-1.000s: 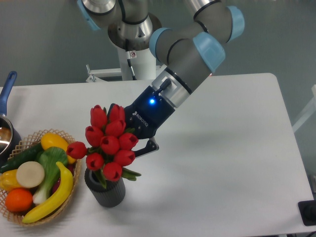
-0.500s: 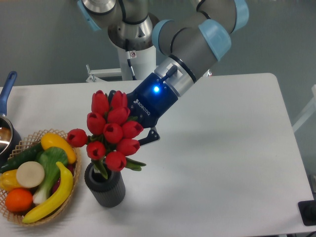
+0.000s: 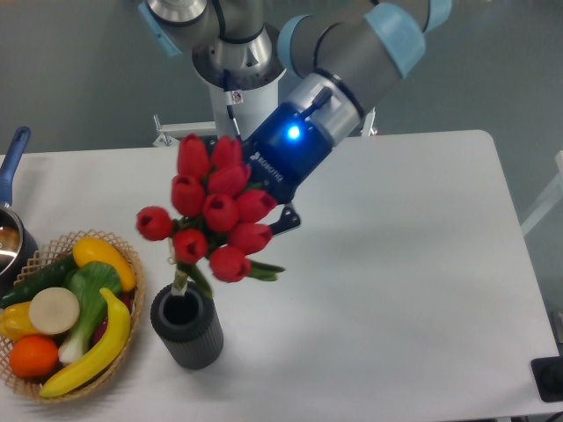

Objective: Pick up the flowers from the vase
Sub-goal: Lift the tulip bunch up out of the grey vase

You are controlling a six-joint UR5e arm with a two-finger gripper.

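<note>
The flowers [image 3: 215,211], a bunch of red tulip buds with green leaves, hang in the air above the vase [image 3: 186,327]. Only the stem tip still reaches the vase's open mouth. The vase is a dark grey ribbed pot standing near the table's front left. My gripper [image 3: 255,215] comes in from the upper right behind the bunch and is shut on the flowers. Its fingers are mostly hidden by the buds; one dark fingertip [image 3: 283,220] shows at the right of the bunch.
A woven basket [image 3: 132,308] of plastic fruit and vegetables sits left of the vase. A dark saucepan with a blue handle [image 3: 12,158] is at the far left edge. The white table [image 3: 396,290] stretches to the right.
The gripper has lifted the flowers up and slightly right. The bunch has risen out of the vase, so the pot's mouth now shows open.
</note>
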